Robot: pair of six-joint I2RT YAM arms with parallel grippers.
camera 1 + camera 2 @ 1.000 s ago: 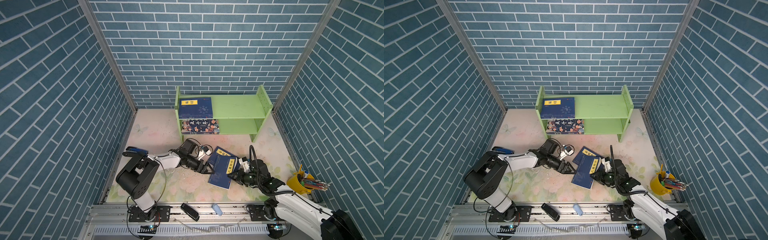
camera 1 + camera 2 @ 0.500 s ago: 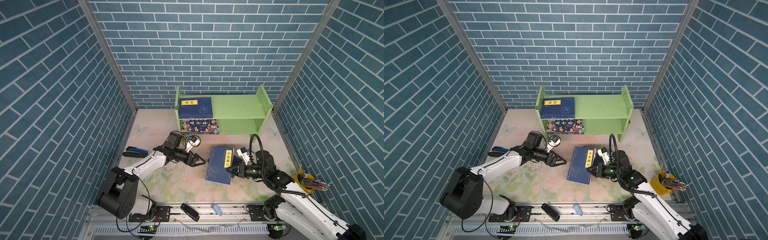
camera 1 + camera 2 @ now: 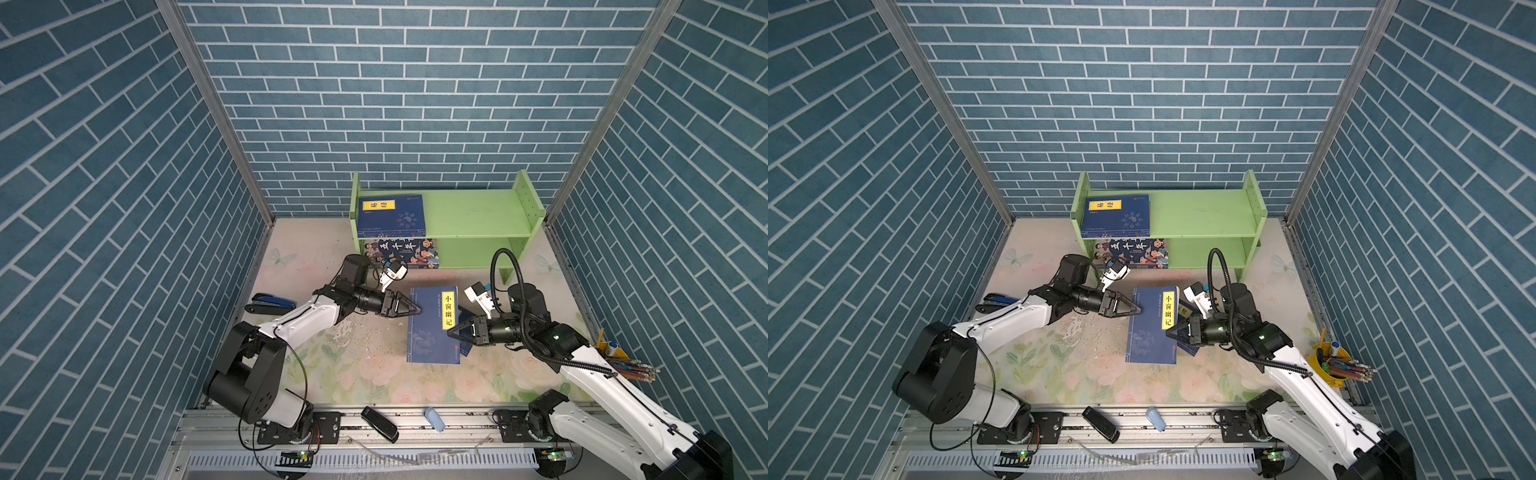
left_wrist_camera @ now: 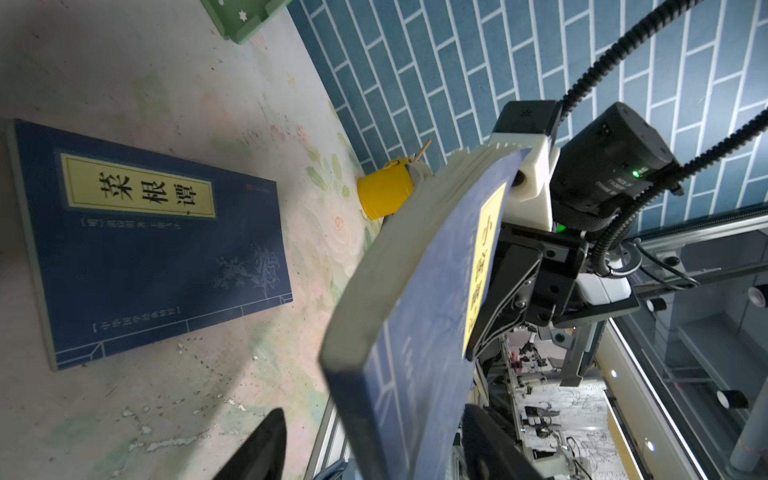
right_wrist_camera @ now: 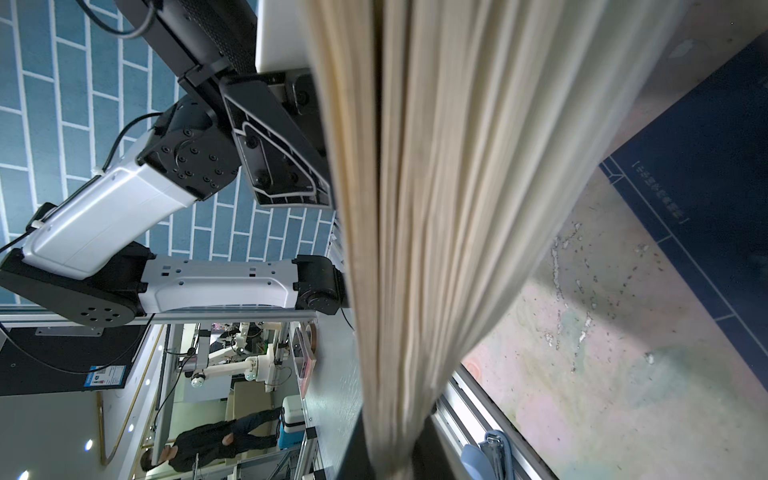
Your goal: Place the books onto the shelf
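Navy book (image 3: 433,328) mid-frame is now raised, clamped by the right gripper (image 3: 452,334) and straddled by the left gripper (image 3: 417,310), jaws parted, so a handoff toward the shelf (image 3: 469,216) seems set up.

In both top views the raised navy book (image 3: 432,328) covers nearly all of the second navy book (image 3: 1183,311) beneath it; only a scrap of label and a corner show. Cartoon book (image 3: 401,251): far part hidden under the upper board of the shelf (image 3: 478,216). Right wrist view: blurred page edges fill the middle, second navy book cut by the frame edge; left wrist view: its small print unreadable, fingers (image 4: 266,449) of the left gripper (image 4: 374,415) cut off.
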